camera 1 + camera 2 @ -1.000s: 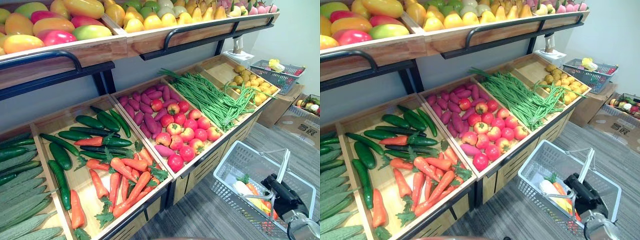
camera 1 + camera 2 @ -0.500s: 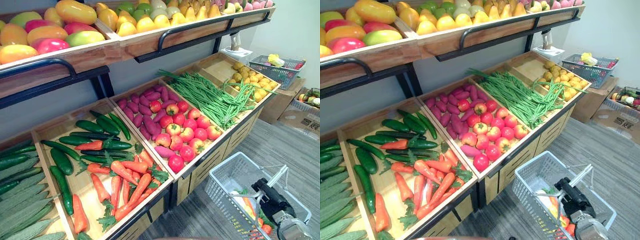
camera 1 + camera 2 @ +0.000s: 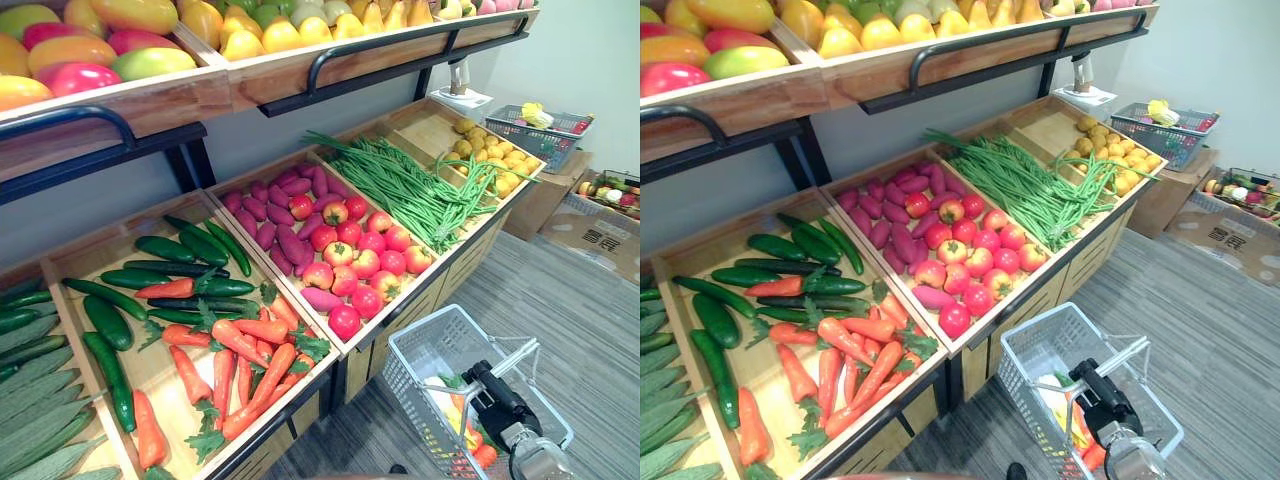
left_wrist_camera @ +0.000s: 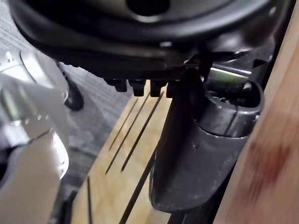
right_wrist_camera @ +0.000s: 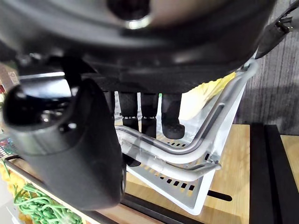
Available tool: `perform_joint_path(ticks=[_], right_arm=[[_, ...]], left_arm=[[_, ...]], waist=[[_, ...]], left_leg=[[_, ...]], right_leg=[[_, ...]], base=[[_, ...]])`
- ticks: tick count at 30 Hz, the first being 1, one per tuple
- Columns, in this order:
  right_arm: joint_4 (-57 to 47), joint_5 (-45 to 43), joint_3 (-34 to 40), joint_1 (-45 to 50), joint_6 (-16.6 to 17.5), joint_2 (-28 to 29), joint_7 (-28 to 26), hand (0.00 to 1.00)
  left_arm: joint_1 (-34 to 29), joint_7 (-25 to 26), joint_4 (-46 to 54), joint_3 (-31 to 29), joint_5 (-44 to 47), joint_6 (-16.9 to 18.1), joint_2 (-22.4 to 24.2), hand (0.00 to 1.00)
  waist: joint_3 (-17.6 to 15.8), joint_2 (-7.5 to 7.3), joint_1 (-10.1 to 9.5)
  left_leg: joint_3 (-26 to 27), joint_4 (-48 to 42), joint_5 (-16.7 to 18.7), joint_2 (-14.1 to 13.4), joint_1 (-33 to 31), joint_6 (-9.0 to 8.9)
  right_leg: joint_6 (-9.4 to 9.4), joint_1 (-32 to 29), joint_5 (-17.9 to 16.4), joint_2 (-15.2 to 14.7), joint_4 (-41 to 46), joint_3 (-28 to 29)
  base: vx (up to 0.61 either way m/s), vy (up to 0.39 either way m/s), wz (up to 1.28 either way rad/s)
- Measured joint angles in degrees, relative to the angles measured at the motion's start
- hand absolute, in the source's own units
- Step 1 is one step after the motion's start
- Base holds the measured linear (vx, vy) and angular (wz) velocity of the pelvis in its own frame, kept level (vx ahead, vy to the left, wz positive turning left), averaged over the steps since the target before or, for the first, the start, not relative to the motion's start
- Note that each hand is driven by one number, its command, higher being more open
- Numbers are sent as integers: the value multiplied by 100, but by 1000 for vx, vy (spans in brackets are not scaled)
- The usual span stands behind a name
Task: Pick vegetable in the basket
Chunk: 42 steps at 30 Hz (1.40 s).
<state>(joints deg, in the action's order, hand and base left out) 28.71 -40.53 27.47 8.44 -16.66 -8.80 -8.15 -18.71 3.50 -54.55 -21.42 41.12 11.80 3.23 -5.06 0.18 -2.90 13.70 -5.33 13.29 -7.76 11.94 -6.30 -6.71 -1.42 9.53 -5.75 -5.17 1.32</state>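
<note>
Nearer the stand now than a second ago: the basket on my right arm sits closer to the front edge of the bins. The whole head view has drifted a little as well, so the camera has moved too.

From my seat, the wooden stand takes the picture from 8 o'clock round to 2 o'clock. Its upper shelf at 11 o'clock carries mangoes. Below, green beans lie in a long heap at 1 o'clock. Tomatoes and purple tubers share the centre bin. Carrots and cucumbers share the bin at 8 o'clock, with ridged gourds just beside them at the edge.

The white wire basket hangs at 5 o'clock, over grey floor, just off the stand's front. My right hand is clenched round its handle; in the right wrist view the fingers curl over the paired bars. Inside the basket I see a carrot, something yellow and a red tomato, all lying together under the hand.

My left hand shows in its own wrist view, close beside a wooden panel; I cannot tell whether it is released or clenched.

A second wire basket sits far off at 2 o'clock.
</note>
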Motion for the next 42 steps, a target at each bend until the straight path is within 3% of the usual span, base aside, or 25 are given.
perform_joint_path(ticks=[10,14,15,16,17,18,19,20,21,22,23,24,25,26,27,28,29,31,33,35,37,42], right_arm=[[-637,6,-57,148,100,33,-4,0],[-1468,6,-220,636,115,339,-11,0],[-1579,6,-223,719,115,420,-21,0],[-1762,4,-241,838,116,598,-34,0],[-1869,4,-294,873,119,750,-43,0],[-1892,4,-314,865,119,801,-48,0],[-1892,6,-314,930,120,805,-30,0],[-1891,6,-310,942,123,802,-30,0],[-1874,5,-315,962,129,775,-30,0],[-1864,3,-350,971,132,754,-31,0],[-1816,-6,-441,955,154,710,-46,0],[-1466,-12,-636,708,210,562,-98,0],[-1282,-9,-641,531,205,572,-118,0],[-1057,-8,-642,326,204,583,-124,0],[-898,-10,-635,350,209,527,-131,0],[-782,-9,-635,344,208,485,-130,0],[-614,-7,-637,349,206,401,-119,0],[-524,-7,-649,306,205,139,-108,0],[-525,-6,-649,281,204,-158,-102,0],[-531,-4,-629,268,183,-342,-98,0],[-541,-4,-604,261,167,-477,-98,0],[-552,0,-540,246,53,-737,-98,0]], left_arm=[[-142,148,295,56,-561,-324,14,100],[-411,324,576,51,-567,-444,50,100],[-447,355,603,39,-567,-453,46,100],[-501,403,660,-19,-567,-484,20,100],[-521,486,681,-55,-568,-532,-33,100],[-518,506,685,-82,-589,-561,-53,100],[-489,518,690,-83,-697,-567,-78,100],[-487,518,703,-69,-739,-566,-85,100],[-469,516,707,3,-811,-568,-144,100],[-451,513,707,33,-811,-580,-190,100],[-401,506,697,21,-812,-594,-244,100],[-214,461,562,35,-872,-599,-336,100],[-147,424,495,33,-935,-589,-329,100],[38,322,417,85,-1047,-552,-393,100],[147,276,428,241,-1052,-513,-502,100],[165,256,427,325,-1077,-483,-565,100],[261,205,386,391,-1172,-421,-653,100],[391,154,316,488,-1177,-319,-578,100],[425,99,331,548,-1171,-206,-424,100],[441,90,348,551,-1246,-155,-356,100],[443,108,352,557,-1245,-147,-366,100],[458,110,370,536,-1239,-157,-362,100]], waist=[[-141,-89,56],[-214,-230,95],[-216,-266,117],[-219,-378,134],[-222,-468,138],[-266,-410,114],[-334,-442,241],[-339,-434,257],[-333,-443,321],[-317,-487,335],[-283,-631,371],[-223,-625,328],[-207,-490,231],[-226,-567,200],[-245,-580,264],[-226,-610,287],[-164,-687,317],[-125,-426,352],[-95,-295,378],[-90,-289,462],[-95,-301,514],[-96,-270,549]], left_leg=[[539,-442,362,-11,47,33],[1050,-940,721,-130,103,36],[1120,-1018,770,-146,101,59],[1360,-1076,809,-143,108,110],[1698,-1045,749,-212,104,173],[1925,-1015,664,-284,114,152],[2156,-990,530,-412,110,138],[2179,-1003,521,-437,116,136],[2242,-1122,514,-518,114,134],[2280,-1250,536,-539,96,151],[2289,-1498,605,-499,44,182],[1783,-1452,837,-401,-195,464],[1636,-1310,735,-396,-248,509],[1950,-1297,564,-482,-287,229],[2015,-1296,515,-474,-275,184],[2048,-1301,500,-485,-254,157],[2124,-1276,448,-482,-216,73],[2279,-1005,190,-589,-208,86],[2362,-633,-11,-501,-168,0],[2384,-436,-141,-425,-153,-30],[2421,-339,-227,-379,-144,-29],[2332,-138,-383,-252,-213,5]], right_leg=[[-8,-254,21,138,270,586],[34,-468,62,364,652,920],[80,-491,127,399,659,873],[250,-596,401,473,608,665],[459,-651,1040,605,228,500],[523,-708,1056,626,265,314],[907,-1167,-473,530,2334,-705],[936,-1202,-633,487,2649,-820],[952,-1279,-1097,269,3613,-1148],[997,-1306,-1196,134,3916,-1254],[970,-1388,-1163,136,4012,-1352],[904,-1275,-970,449,3289,-1222],[899,-1115,-960,599,2855,-1038],[1167,-1175,-1384,461,3390,-1214],[888,-978,-1779,115,3743,-1439],[715,-804,-1843,3,3616,-1527],[554,-544,-1861,116,2964,-1588],[650,-152,-1247,538,1683,-1488],[734,6,-774,728,881,-1299],[762,153,-473,783,362,-1206],[791,272,-266,792,-1,-1158],[808,158,-240,747,-29,-1169]], base=[[-3,39,-33],[-89,28,-63],[-184,-23,-90],[-217,-76,-127],[-233,-101,-142],[-201,-101,-130],[-107,-42,-69],[-80,-1,-53],[-33,19,-27],[-26,-5,-42],[-41,-1,-86],[-87,34,-117],[-142,26,-156],[-123,1,-109],[-64,-40,-78],[15,-66,-39],[57,-130,-56],[31,-124,-68],[-38,-47,-57],[-54,-31,-26],[-76,-37,-14],[-87,-26,3]])
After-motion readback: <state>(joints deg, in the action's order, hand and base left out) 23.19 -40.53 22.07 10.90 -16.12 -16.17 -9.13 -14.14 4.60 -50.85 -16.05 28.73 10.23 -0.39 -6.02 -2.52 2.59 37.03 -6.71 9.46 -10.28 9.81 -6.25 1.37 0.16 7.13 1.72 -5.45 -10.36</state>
